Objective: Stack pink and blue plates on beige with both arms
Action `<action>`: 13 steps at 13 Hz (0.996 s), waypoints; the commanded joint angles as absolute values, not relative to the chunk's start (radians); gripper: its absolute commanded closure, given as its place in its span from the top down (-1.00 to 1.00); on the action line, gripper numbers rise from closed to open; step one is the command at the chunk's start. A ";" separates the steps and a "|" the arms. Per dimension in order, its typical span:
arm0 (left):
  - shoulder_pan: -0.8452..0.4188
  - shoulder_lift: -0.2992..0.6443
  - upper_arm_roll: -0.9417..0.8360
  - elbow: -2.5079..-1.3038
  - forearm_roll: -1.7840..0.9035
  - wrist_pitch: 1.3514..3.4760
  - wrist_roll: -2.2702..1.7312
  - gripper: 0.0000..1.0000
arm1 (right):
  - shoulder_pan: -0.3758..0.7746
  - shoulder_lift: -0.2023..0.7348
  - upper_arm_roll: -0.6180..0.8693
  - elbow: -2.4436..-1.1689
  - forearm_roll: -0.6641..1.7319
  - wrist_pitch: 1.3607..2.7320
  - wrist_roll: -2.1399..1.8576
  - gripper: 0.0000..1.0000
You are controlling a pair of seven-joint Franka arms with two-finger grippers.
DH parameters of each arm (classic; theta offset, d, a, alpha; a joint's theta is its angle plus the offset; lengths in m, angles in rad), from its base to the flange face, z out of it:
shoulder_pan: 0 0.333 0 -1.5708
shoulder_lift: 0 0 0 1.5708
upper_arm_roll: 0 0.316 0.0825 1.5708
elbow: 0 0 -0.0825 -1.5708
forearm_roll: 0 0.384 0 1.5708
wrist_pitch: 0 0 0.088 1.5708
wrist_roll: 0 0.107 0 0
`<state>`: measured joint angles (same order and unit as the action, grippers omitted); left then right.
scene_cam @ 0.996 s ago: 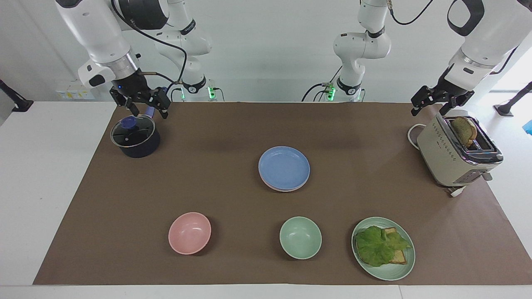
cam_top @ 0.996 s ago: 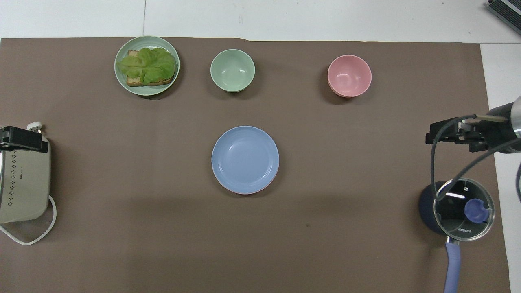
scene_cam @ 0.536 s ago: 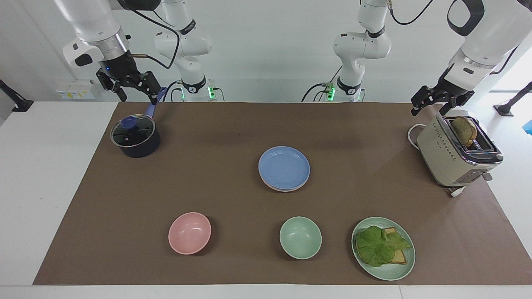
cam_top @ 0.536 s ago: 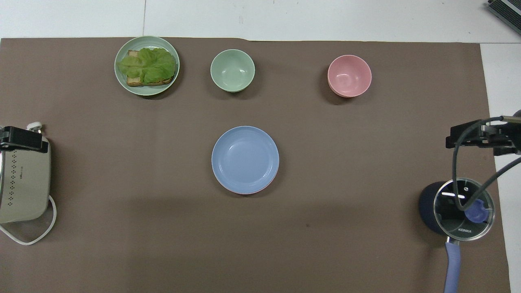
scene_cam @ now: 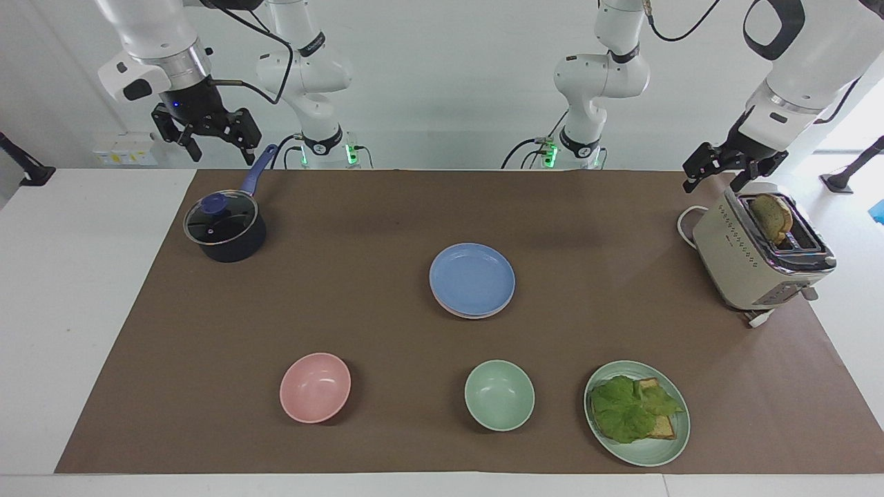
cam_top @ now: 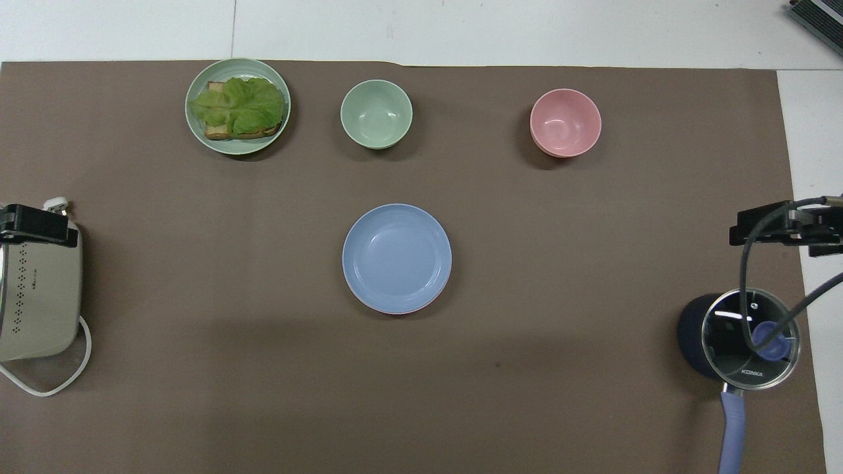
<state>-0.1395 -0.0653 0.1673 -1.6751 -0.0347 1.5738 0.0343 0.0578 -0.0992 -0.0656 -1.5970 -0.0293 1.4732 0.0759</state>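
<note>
The blue plate [scene_cam: 472, 278] [cam_top: 397, 257] lies on top of a stack at the middle of the mat. A thin rim of the pink plate [scene_cam: 476, 317] [cam_top: 416, 311] peeks out under it. The beige plate is hidden under them. My right gripper [scene_cam: 219, 150] [cam_top: 767, 227] hangs open and empty, high over the mat's edge beside the pot at the right arm's end. Over the toaster at the left arm's end, my left gripper [scene_cam: 715, 178] [cam_top: 33, 224] waits, open and empty.
A dark pot [scene_cam: 224, 228] [cam_top: 741, 339] with a glass lid stands at the right arm's end. A toaster [scene_cam: 742, 255] [cam_top: 39, 296] holds bread. Farthest from the robots stand a pink bowl [scene_cam: 315, 387], a green bowl [scene_cam: 499, 395] and a green plate [scene_cam: 652, 459] with toast and lettuce.
My right gripper has risen from high above the pot lid and drawn back toward its base, still open. The left arm and the plates have not moved.
</note>
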 commanded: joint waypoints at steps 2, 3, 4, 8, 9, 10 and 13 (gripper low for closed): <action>-0.137 -0.086 0.164 -1.698 -0.017 1.582 0.037 1.00 | 0.045 -0.120 -0.061 -1.615 0.012 1.459 0.060 1.00; -0.137 -0.086 0.164 -1.698 -0.017 1.582 0.037 1.00 | 0.048 -0.123 -0.061 -1.620 0.014 1.462 0.077 1.00; -0.137 -0.086 0.164 -1.698 -0.017 1.582 0.035 1.00 | 0.048 -0.124 -0.060 -1.626 0.011 1.473 0.113 1.00; -0.137 -0.086 0.164 -1.698 -0.017 1.582 0.035 1.00 | 0.048 -0.152 -0.060 -1.672 -0.005 1.500 0.084 1.00; -0.137 -0.086 0.164 -1.697 -0.017 1.582 0.037 1.00 | 0.049 -0.153 -0.060 -1.678 -0.009 1.515 0.084 1.00; -0.137 -0.086 0.164 -1.698 -0.017 1.582 0.037 1.00 | 0.048 -0.153 -0.060 -1.678 -0.009 1.529 0.083 1.00; -0.137 -0.086 0.164 -1.697 -0.017 1.582 0.035 1.00 | 0.049 -0.153 -0.058 -1.680 -0.034 1.523 0.057 1.00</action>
